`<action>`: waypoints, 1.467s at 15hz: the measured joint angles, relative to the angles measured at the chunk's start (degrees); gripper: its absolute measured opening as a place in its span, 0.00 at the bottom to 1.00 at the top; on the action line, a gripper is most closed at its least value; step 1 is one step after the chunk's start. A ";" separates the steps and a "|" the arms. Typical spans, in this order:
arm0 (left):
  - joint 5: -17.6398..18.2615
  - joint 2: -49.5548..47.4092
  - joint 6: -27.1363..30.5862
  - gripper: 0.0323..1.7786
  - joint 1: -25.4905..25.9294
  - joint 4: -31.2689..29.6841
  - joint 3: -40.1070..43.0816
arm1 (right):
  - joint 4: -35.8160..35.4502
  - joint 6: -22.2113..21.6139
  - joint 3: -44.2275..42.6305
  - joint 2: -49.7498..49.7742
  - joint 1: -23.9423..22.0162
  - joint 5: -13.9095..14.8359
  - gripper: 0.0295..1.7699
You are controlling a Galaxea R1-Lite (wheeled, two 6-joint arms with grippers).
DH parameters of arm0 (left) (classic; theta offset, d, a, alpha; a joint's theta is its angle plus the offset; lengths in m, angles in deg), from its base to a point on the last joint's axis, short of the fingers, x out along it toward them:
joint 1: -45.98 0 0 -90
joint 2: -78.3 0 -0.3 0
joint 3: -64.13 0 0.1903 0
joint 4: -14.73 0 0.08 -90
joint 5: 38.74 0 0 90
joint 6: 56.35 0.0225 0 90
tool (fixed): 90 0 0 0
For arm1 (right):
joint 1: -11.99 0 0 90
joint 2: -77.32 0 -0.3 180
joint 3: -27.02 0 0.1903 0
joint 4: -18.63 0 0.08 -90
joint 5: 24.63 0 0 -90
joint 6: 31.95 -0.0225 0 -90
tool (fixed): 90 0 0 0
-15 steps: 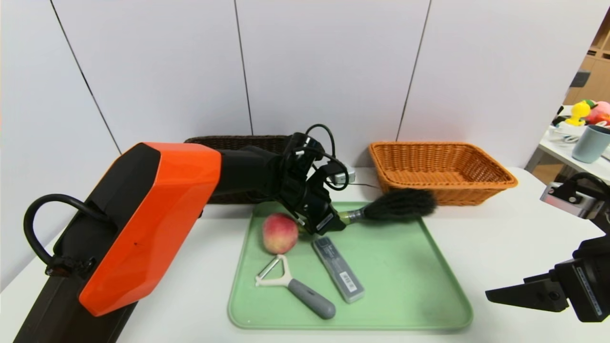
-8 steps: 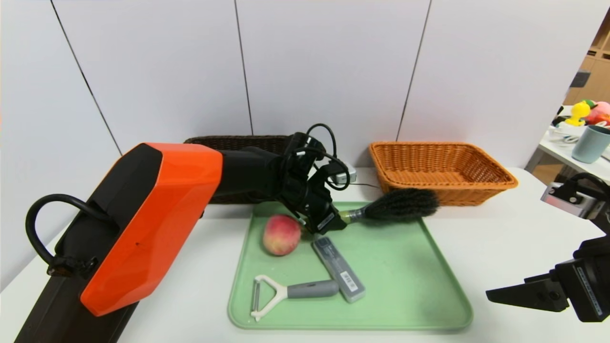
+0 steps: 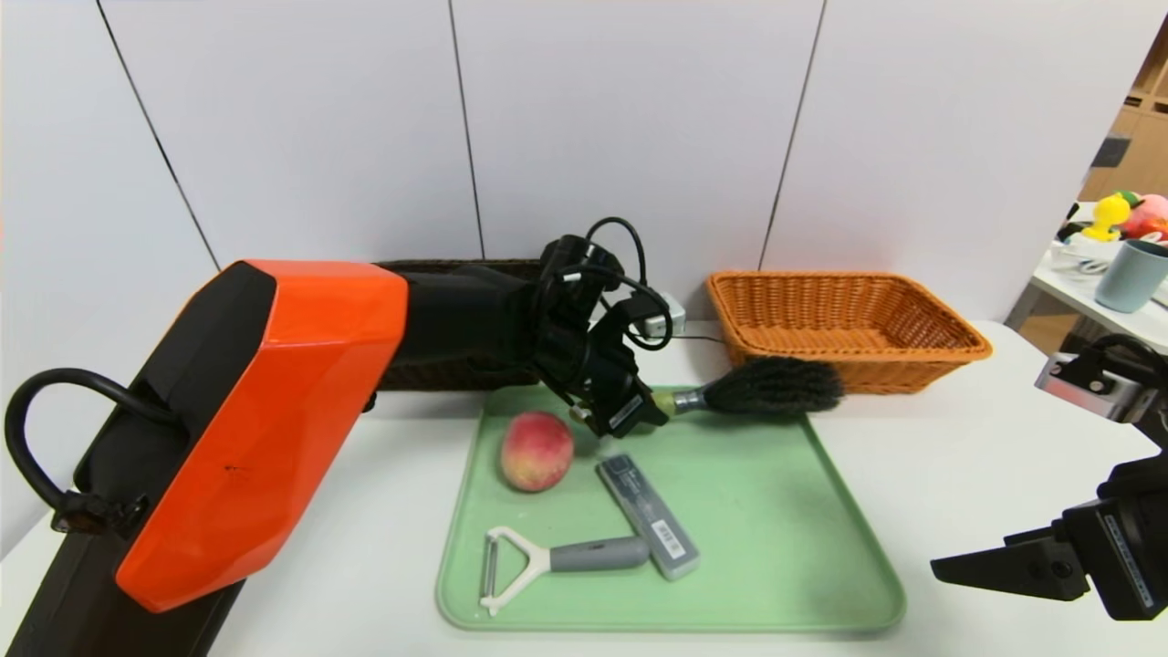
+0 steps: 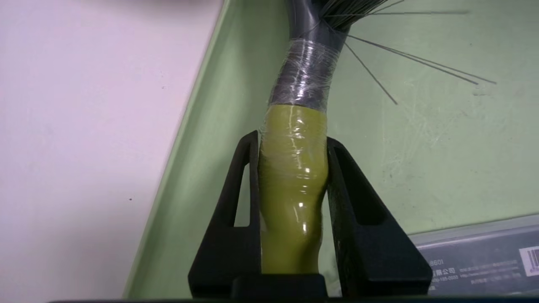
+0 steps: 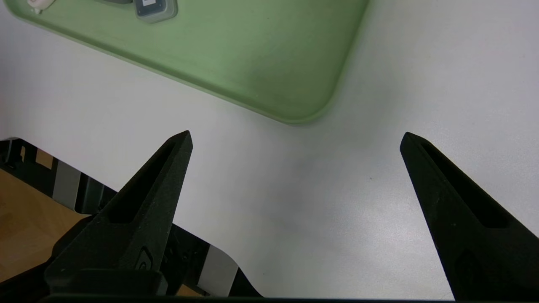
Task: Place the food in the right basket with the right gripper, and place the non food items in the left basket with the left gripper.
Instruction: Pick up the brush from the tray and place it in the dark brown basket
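A white table (image 3: 912, 456) under grey wall panels carries a green tray (image 3: 776, 511). The left gripper (image 4: 292, 168) clamps the brush (image 3: 771, 388) by its green handle, lifted at the tray's far edge, probably for the dark left basket (image 3: 456, 272). The right gripper (image 5: 294, 168) hangs parted, near right. The peach (image 3: 537, 450) sits on the tray; the case (image 4: 476, 256) label reads "8601".

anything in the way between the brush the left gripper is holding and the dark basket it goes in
Nothing visible blocks it. The left gripper is shut on the brush handle at the tray's far edge, and the left basket sits just behind, largely hidden by that arm. The peach lies nearer the robot, off that path.
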 joint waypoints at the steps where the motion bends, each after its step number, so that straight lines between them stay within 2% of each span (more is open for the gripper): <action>1: 0.02 -0.30 0.01 0.26 0.00 0.17 0.00 | -0.01 0.02 0.02 0.00 0.00 0.00 0.97; 13: 0.43 -4.27 0.12 0.26 0.02 1.44 0.06 | -0.80 -0.05 0.55 -0.06 0.00 -0.02 0.97; 17: 0.29 -5.45 0.98 0.26 0.11 5.01 0.06 | -0.76 -0.02 0.57 -0.05 0.00 -0.02 0.97; 22: 0.63 -5.29 0.96 0.26 0.05 5.21 0.61 | -0.76 -0.05 0.61 0.09 0.00 -0.02 0.97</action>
